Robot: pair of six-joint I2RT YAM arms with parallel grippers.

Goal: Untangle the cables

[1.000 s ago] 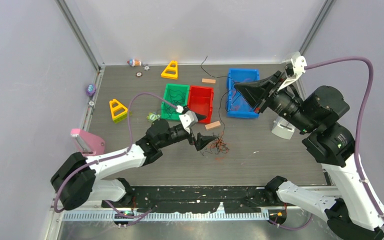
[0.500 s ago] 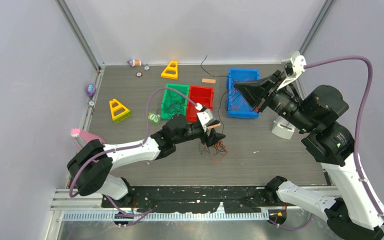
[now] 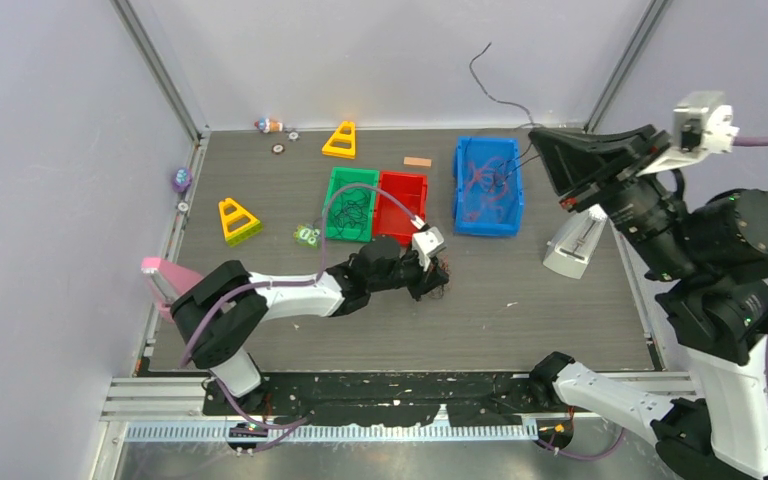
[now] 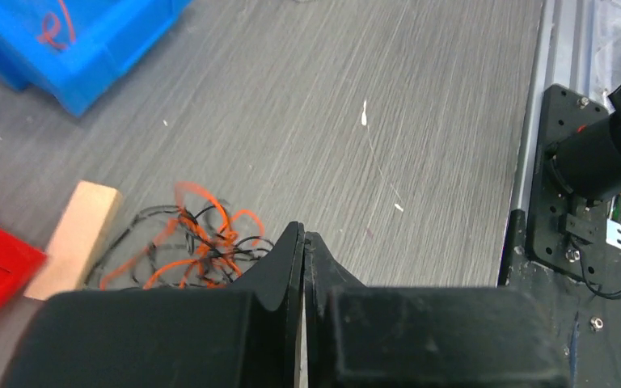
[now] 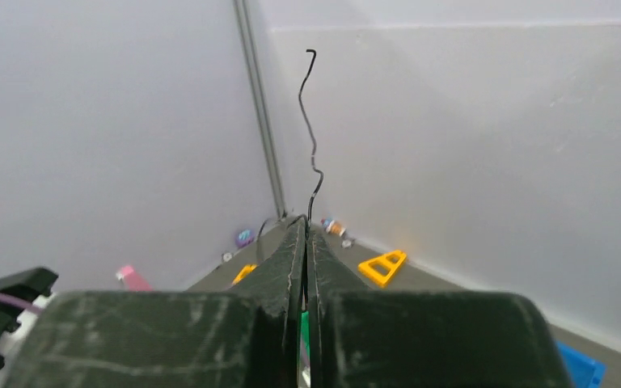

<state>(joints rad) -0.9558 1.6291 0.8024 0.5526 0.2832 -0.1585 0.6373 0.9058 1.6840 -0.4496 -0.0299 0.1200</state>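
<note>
Over the worktop [image 3: 520, 310] and its blue bin [image 3: 457, 190], my right gripper [image 3: 534, 133] hangs high. My left gripper [image 4: 302, 234], pressed together, sits low at the orange-and-black clump [image 4: 194, 242] beside a wood block [image 4: 73, 234], seemingly anchoring it; whether it nips a wire I cannot tell. The right pinches one dark strand [image 5: 311, 137], held aloft, I judge, to draw it clear.

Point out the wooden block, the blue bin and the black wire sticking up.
wooden block [image 4: 73, 234]: left wrist view, middle of its top face.
blue bin [image 3: 485, 229]: top external view, its near wall.
black wire [image 5: 313, 149]: right wrist view, midway along the strand.
</note>
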